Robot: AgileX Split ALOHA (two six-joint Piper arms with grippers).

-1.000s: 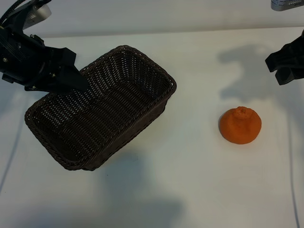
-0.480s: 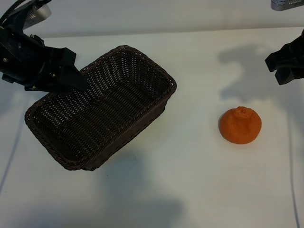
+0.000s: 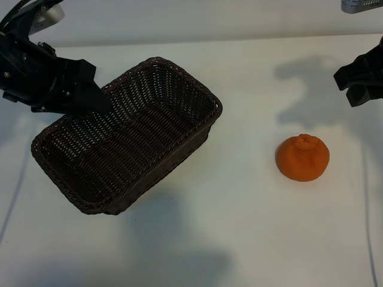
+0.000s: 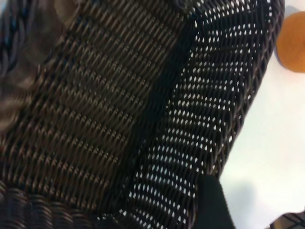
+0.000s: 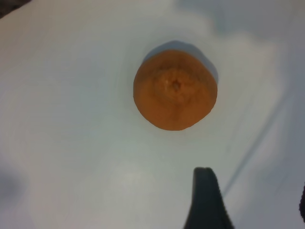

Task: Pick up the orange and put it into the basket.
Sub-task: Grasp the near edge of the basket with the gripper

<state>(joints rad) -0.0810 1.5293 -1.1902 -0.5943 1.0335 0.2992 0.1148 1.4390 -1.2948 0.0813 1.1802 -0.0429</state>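
The orange point(image 3: 302, 158) sits on the white table at the right, its knob up; it also shows in the right wrist view point(image 5: 175, 89) and at the edge of the left wrist view point(image 4: 293, 43). The dark brown wicker basket point(image 3: 173, 69) sits at an angle at the left, casting a shadow on the table. My left gripper point(image 3: 99, 101) is part open at its far-left wall; one finger point(image 4: 212, 205) lies outside the weave, the other is hidden. My right gripper point(image 3: 359, 81) hovers open behind the orange, apart from it, nothing between its fingers point(image 5: 205, 200).
The white table point(image 3: 251, 227) spreads between basket and orange. A thin cable point(image 3: 366, 197) runs down the table's right side, another point(image 3: 15, 191) along the left. A grey object point(image 3: 362, 5) sits at the far right corner.
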